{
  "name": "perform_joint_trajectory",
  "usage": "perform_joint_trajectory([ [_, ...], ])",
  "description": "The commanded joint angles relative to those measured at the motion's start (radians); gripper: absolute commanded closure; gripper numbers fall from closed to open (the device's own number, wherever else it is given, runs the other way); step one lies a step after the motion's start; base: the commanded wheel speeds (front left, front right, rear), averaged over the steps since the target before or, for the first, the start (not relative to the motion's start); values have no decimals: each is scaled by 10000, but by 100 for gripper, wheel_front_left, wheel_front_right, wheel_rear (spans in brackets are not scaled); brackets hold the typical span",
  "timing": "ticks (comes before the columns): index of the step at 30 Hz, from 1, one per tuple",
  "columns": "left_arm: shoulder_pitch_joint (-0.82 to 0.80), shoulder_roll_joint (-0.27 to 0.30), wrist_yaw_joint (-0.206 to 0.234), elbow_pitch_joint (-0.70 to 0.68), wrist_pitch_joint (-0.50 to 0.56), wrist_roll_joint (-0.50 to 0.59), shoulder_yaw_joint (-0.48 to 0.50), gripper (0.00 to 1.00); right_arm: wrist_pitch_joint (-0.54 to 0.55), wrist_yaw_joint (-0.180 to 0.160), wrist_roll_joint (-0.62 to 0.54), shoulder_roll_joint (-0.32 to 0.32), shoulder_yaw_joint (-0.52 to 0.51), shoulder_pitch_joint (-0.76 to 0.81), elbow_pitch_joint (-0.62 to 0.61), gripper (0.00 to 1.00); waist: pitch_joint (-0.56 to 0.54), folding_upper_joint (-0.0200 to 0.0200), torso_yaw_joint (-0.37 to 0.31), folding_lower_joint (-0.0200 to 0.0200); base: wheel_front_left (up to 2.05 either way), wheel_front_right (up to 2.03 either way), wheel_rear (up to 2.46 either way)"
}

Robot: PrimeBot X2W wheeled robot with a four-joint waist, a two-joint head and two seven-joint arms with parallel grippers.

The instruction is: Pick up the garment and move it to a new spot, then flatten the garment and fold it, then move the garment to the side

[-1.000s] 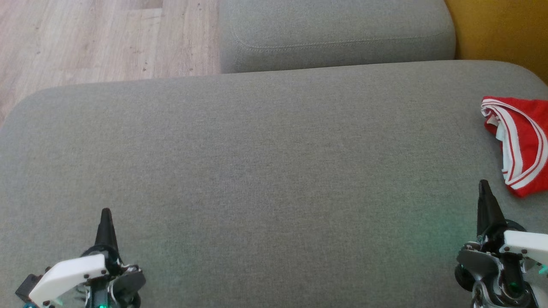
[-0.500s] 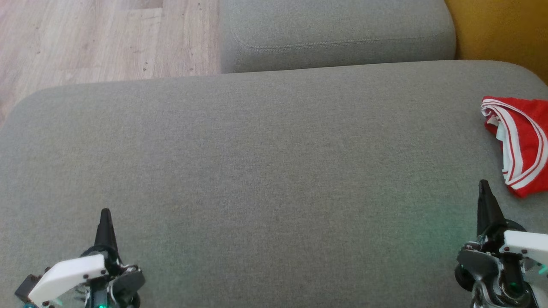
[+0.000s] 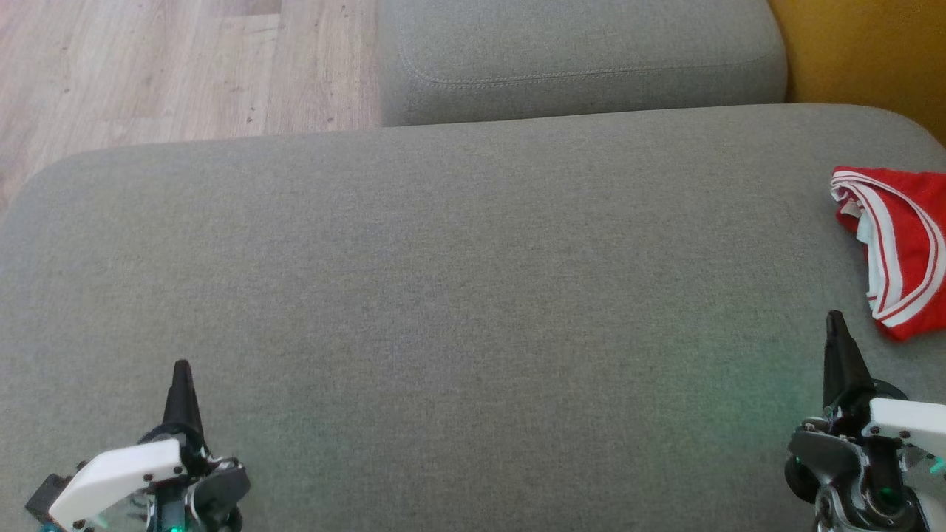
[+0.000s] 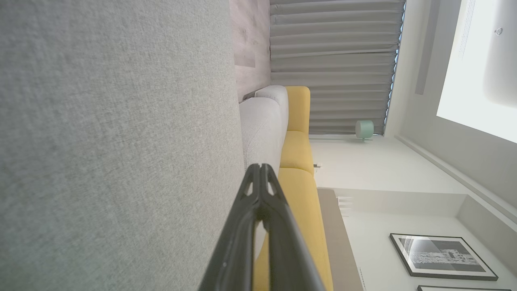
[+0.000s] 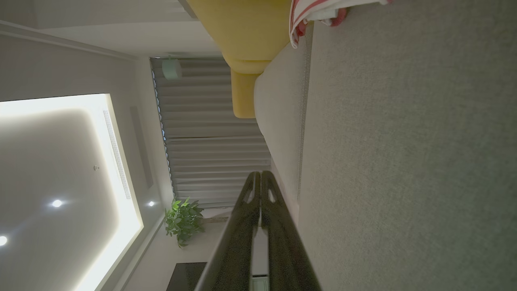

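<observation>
Red garment (image 3: 898, 258) lay near, ahead-right of right claw (image 3: 836, 321), long axis running fore-aft on cushion (image 3: 473, 295); left claw (image 3: 181, 369) well apart. Both claws closed, empty.

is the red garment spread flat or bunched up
Bunched up: the red garment lies crumpled on the grey cushion, white-striped edges curled over; part is out of frame.
</observation>
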Motion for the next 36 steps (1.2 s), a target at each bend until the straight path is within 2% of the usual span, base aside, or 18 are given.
perform_joint_trajectory([
  [1,-477,45,-63,-360,42,-47,376,100,72,79,69,-37,202,-520,-310,100,0,0,0,0,0,0,0],
  [36,-476,45,-63,-361,37,-52,370,100,71,79,70,-37,203,-520,-311,100,0,0,0,0,0,0,0],
])
